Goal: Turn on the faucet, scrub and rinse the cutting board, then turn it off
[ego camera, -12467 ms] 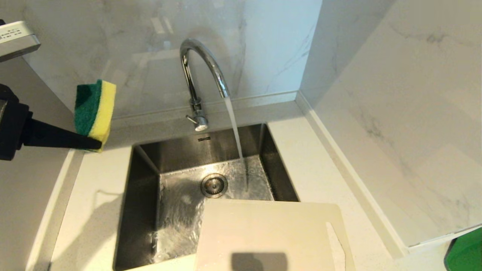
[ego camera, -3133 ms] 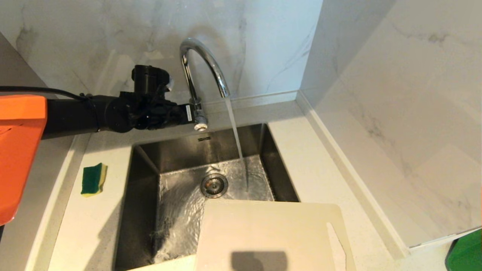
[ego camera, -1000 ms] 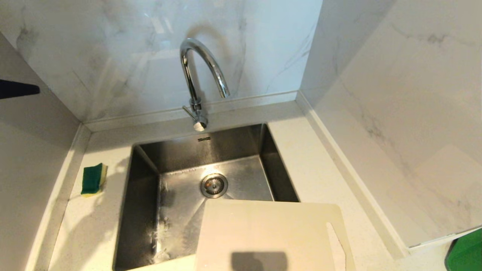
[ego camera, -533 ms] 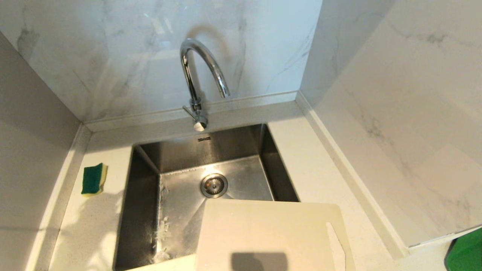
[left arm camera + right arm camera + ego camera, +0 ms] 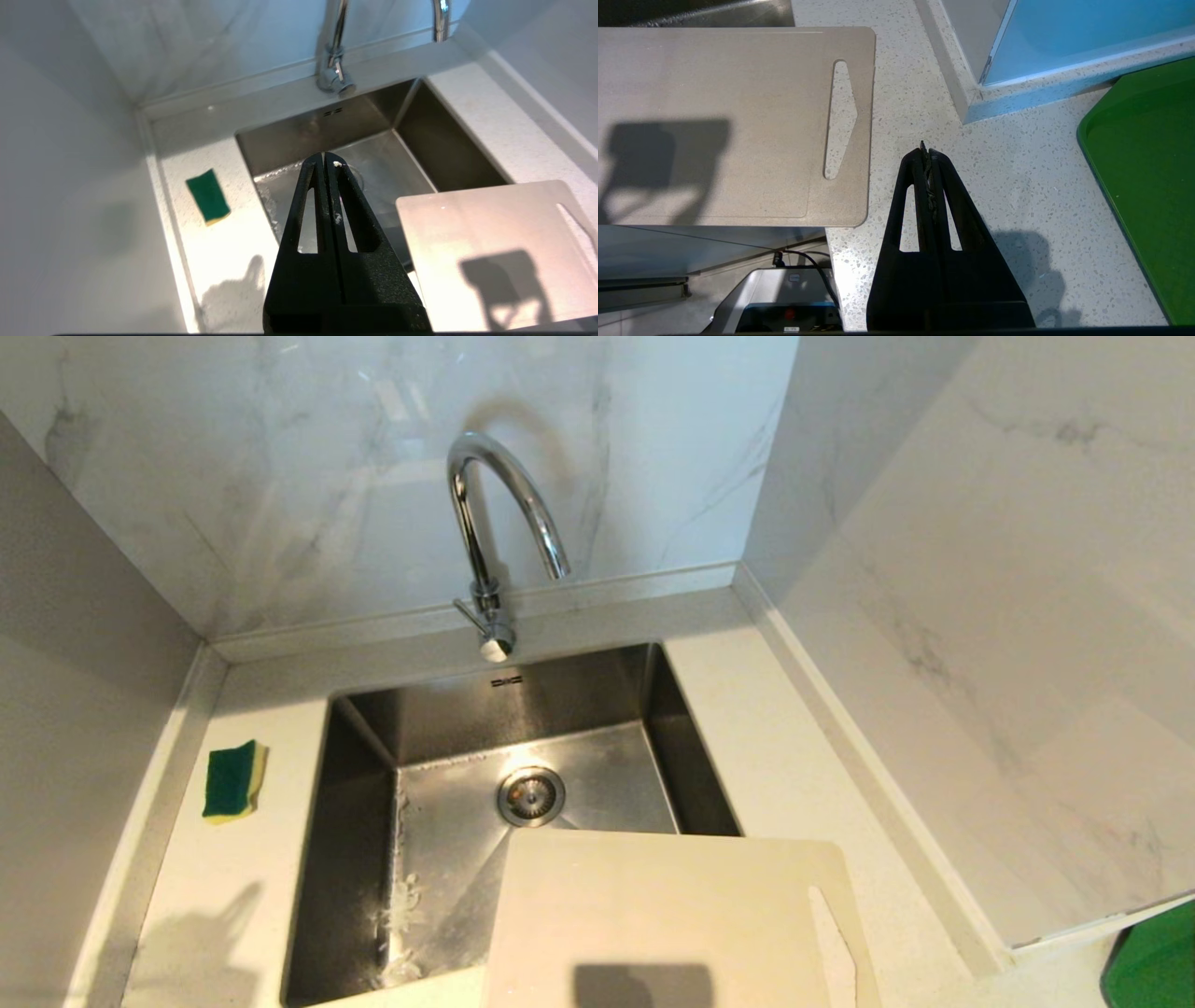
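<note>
The chrome faucet (image 5: 495, 513) stands behind the steel sink (image 5: 364, 775) with no water coming from its spout; its short lever (image 5: 467, 611) sticks out at the base. The cream cutting board (image 5: 653, 915) lies flat over the sink's near right corner, its handle slot (image 5: 840, 119) on the counter side. My left gripper (image 5: 324, 156) is shut and empty, held high over the sink's near left side, out of the head view. My right gripper (image 5: 925, 150) is shut and empty above the counter, just right of the board (image 5: 733, 121).
A green-and-yellow sponge (image 5: 231, 781) lies on the counter left of the sink. Marble walls close in the back and right, a plain grey panel the left. A green tray (image 5: 1148, 186) sits on the counter at the far right. The sink floor is wet around the drain (image 5: 530, 795).
The water has stopped since three seconds ago. My left arm has pulled back out of the head view; its shadow now falls on the near left counter. The sponge has gone from my left gripper to the counter; the board has not moved.
</note>
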Robot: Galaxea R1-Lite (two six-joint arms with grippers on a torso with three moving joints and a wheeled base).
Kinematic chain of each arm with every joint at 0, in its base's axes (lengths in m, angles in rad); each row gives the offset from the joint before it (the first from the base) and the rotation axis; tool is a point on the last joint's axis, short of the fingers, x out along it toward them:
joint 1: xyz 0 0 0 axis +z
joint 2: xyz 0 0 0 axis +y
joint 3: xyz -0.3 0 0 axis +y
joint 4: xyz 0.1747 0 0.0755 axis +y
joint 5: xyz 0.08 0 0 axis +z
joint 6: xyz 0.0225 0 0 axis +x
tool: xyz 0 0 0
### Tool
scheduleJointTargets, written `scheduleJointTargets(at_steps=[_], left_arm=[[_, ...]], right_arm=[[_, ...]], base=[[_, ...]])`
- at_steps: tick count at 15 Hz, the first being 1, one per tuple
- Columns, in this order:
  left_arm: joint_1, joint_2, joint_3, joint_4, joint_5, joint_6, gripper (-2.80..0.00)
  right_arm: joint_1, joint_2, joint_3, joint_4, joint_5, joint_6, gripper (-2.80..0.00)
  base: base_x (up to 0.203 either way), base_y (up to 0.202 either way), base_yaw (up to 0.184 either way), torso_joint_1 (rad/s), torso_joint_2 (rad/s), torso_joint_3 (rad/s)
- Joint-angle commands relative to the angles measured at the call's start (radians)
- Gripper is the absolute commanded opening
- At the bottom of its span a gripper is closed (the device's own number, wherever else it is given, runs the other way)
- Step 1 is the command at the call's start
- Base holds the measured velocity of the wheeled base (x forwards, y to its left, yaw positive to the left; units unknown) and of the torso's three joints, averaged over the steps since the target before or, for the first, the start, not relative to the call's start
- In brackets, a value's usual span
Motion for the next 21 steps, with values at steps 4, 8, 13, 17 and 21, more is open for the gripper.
scheduleJointTargets(at_steps=[4,8,13,17,21], left_arm=[[0.082,-0.012,0.050,0.001,-0.010,-0.021,-2.80],[0.153,-0.062,0.143,-0.001,-0.078,-0.020,-2.80],[0.203,-0.195,0.315,-0.012,-0.118,-0.007,-2.80],[0.208,-0.344,0.476,-0.022,-0.124,0.023,-2.80],[0.220,-0.483,0.613,-0.033,-0.122,0.027,-2.80]], right_arm=[[0.000,0.001,0.000,0.001,0.000,0.000,-2.80],[0.000,0.001,0.000,0.001,0.000,0.000,-2.80],[0.001,0.001,0.000,0.001,0.000,0.000,-2.80],[0.001,0.001,0.000,0.001,0.000,0.000,-2.80],[0.001,0.001,0.000,0.001,0.000,0.000,-2.80]], base=[[0.000,0.000,0.000,0.000,0.00,0.000],[0.000,0.000,0.000,0.000,0.00,0.000],[0.000,0.000,0.000,0.000,0.00,0.000],[0.000,0.000,0.000,0.000,0.00,0.000],[0.000,0.000,0.000,0.000,0.00,0.000]])
